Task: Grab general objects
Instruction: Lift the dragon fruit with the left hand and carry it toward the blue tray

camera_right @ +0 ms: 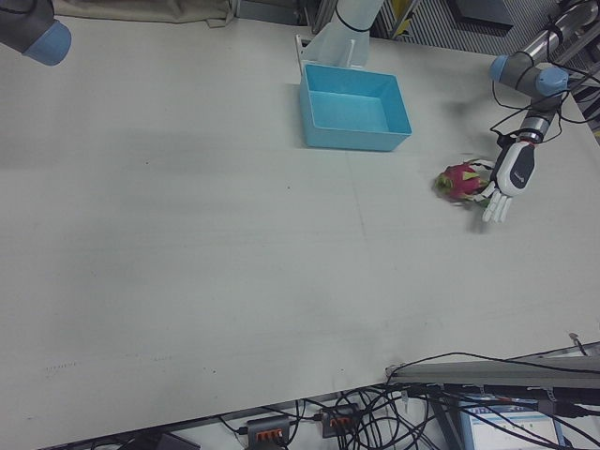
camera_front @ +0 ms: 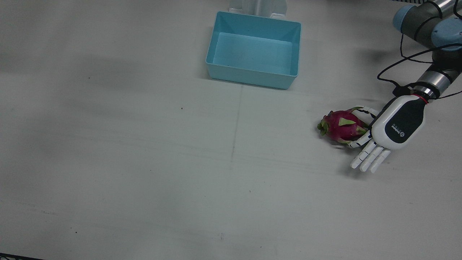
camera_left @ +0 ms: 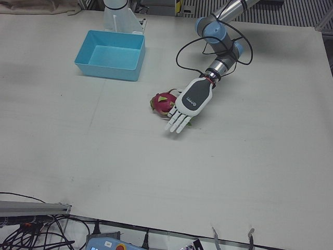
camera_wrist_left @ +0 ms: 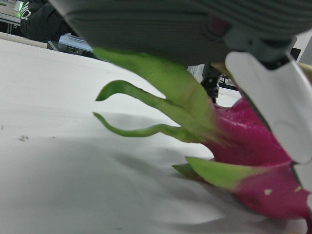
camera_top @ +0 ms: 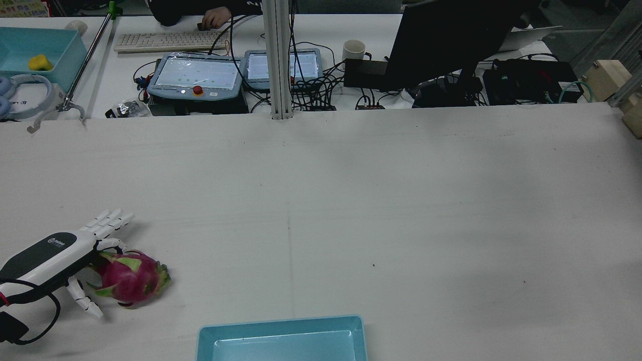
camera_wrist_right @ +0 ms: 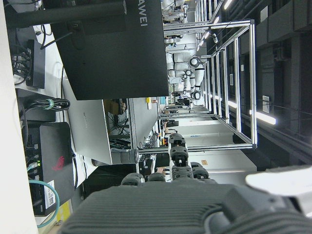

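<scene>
A pink dragon fruit [camera_front: 343, 126] with green scales lies on the white table at the robot's left side; it also shows in the rear view [camera_top: 131, 281] and fills the left hand view [camera_wrist_left: 253, 146]. My left hand [camera_front: 397, 124] rests palm down right beside it, on the side away from the bin. Two of its fingers [camera_front: 362, 109] curl loosely around the fruit, and the others stretch out straight past it. The fruit stays on the table. Of my right hand the dark palm edge [camera_wrist_right: 161, 209] shows in its own view; its fingers are stretched out open.
An empty light blue bin [camera_front: 216, 68] stands at the table's middle near the pedestals, also at the rear view's bottom edge [camera_top: 281, 326]. Monitors, keyboards and cables lie on the operators' desk [camera_top: 321, 75] beyond the table's far edge.
</scene>
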You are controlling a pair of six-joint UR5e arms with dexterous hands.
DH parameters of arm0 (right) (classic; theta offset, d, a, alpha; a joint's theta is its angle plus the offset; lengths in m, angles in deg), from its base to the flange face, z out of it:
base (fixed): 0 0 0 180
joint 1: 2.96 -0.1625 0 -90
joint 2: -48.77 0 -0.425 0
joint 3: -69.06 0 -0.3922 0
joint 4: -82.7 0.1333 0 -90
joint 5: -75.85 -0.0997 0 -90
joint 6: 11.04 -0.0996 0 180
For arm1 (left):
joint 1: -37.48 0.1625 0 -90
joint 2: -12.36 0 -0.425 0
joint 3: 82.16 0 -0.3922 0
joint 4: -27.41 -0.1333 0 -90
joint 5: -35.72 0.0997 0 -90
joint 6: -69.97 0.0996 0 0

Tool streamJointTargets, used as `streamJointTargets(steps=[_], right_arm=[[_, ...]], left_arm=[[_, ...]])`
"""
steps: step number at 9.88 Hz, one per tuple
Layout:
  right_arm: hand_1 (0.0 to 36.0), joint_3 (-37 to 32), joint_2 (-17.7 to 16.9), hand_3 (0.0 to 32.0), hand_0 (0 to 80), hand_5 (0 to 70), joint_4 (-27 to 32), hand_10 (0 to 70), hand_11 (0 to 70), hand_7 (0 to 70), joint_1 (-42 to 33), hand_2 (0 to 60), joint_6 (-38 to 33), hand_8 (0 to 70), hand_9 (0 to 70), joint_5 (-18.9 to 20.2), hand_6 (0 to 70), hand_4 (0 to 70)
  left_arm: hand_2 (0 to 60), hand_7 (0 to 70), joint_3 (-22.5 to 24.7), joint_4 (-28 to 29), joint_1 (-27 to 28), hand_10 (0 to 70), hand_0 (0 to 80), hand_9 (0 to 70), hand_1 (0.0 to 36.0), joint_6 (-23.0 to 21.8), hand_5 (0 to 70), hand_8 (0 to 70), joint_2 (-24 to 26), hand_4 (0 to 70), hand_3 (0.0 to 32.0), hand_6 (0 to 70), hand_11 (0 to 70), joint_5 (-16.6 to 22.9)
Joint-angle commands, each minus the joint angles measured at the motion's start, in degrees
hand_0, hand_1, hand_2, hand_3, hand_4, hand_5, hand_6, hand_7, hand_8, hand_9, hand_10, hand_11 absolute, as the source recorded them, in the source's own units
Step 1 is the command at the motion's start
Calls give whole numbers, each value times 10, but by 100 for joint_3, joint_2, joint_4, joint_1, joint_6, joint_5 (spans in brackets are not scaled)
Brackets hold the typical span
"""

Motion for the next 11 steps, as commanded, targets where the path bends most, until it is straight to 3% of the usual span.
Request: streamJointTargets(steps=[1,3,4,5,6,8,9,11], right_arm=[[0,0,0,0,0,0,0,0,0,0,0,0,0,0,0,-2,0,0],[0,0,0,0,0,0,0,0,0,0,0,0,0,0,0,-2,0,0],[0,0,0,0,0,0,0,0,0,0,0,0,0,0,0,-2,0,0],[0,9,0,0,0,0,0,0,0,0,0,0,9,0,0,6,0,0],[0,9,0,0,0,0,0,0,0,0,0,0,9,0,0,-2,0,0],[0,18,0,0,0,0,0,0,0,0,0,0,17,0,0,6,0,0],[0,18,0,0,0,0,0,0,0,0,-8,0,18,0,0,-2,0,0],[0,26,0,0,0,0,0,0,0,0,0,0,18,0,0,-2,0,0]], left_arm=[[107,105,-4,43,0,0,622,7,273,0,495,0,0,301,0,0,0,-13],[106,116,-4,70,0,0,630,9,263,0,587,0,0,466,0,0,0,-4],[199,114,-4,70,0,0,627,8,280,0,604,0,0,528,0,0,0,4],[505,120,-4,79,0,0,600,10,336,-9,609,0,0,572,0,0,0,30],[600,125,5,87,0,0,560,11,360,-61,594,0,0,596,0,0,0,65],[600,151,49,53,9,0,500,16,360,-210,575,0,-9,668,0,0,0,110],[600,162,75,26,9,0,507,18,360,-385,576,0,0,700,0,0,0,301],[600,191,250,-350,-52,0,530,24,360,-448,589,0,262,700,0,1,0,609]])
